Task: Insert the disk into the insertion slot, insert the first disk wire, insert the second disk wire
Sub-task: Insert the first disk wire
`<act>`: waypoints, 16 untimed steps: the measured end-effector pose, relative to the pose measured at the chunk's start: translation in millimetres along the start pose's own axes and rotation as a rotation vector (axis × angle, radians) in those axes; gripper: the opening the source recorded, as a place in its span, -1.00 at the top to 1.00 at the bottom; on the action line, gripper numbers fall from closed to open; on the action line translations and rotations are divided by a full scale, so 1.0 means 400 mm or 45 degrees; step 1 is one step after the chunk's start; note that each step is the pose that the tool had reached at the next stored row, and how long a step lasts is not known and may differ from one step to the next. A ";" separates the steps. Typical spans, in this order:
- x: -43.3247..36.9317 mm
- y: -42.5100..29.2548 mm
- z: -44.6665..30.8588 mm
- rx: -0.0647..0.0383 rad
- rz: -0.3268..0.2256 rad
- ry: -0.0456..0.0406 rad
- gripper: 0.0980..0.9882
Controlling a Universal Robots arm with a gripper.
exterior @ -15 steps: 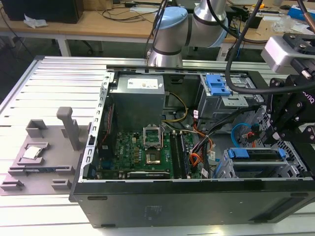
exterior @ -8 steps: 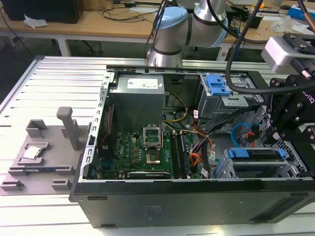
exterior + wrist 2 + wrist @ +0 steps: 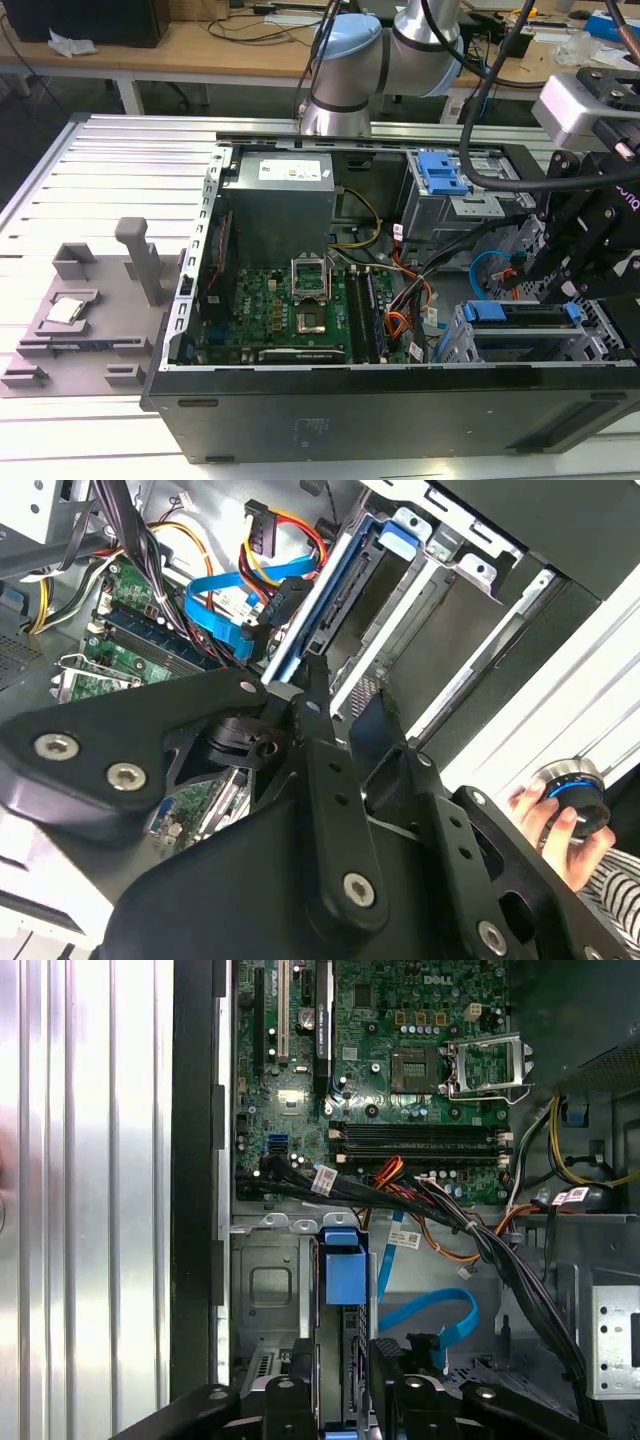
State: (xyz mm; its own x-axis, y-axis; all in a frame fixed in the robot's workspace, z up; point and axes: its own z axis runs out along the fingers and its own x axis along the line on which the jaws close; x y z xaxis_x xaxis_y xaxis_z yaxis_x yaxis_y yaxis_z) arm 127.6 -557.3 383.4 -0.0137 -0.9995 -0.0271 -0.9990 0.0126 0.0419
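The disk (image 3: 530, 313), silver in a blue carrier, sits inside the insertion slot (image 3: 470, 345), a grey perforated cage at the case's front corner on the exterior view's right. In both wrist views the disk (image 3: 343, 1278) (image 3: 335, 585) shows edge-on between the cage walls. My gripper (image 3: 572, 285) (image 3: 345, 695) (image 3: 342, 1395) hovers just over the disk's near end, open, with nothing between the black fingers (image 3: 312, 680). A blue data wire (image 3: 432, 1312) (image 3: 215, 615) loops beside the cage. A black plug on red, yellow and black wires (image 3: 285, 598) hangs close to the disk's edge.
A second grey bay with a wide blue latch (image 3: 443, 172) stands behind the cage. Black cable bundles (image 3: 480, 1235) cross from the motherboard (image 3: 290, 310). A grey fixture with a processor (image 3: 65, 310) lies outside the case. A person's hand (image 3: 545, 815) holds a round knob.
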 end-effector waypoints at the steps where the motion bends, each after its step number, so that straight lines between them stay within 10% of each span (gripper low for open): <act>1: -0.002 -0.005 0.000 0.000 0.000 0.000 0.41; 16: -0.076 -0.032 0.002 0.000 0.000 0.001 0.41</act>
State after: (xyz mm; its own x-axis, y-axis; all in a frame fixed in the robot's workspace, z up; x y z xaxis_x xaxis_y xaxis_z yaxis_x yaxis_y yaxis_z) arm 140.6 -527.0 382.9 -0.0140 -0.9995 -0.0267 -0.9990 0.0129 0.0420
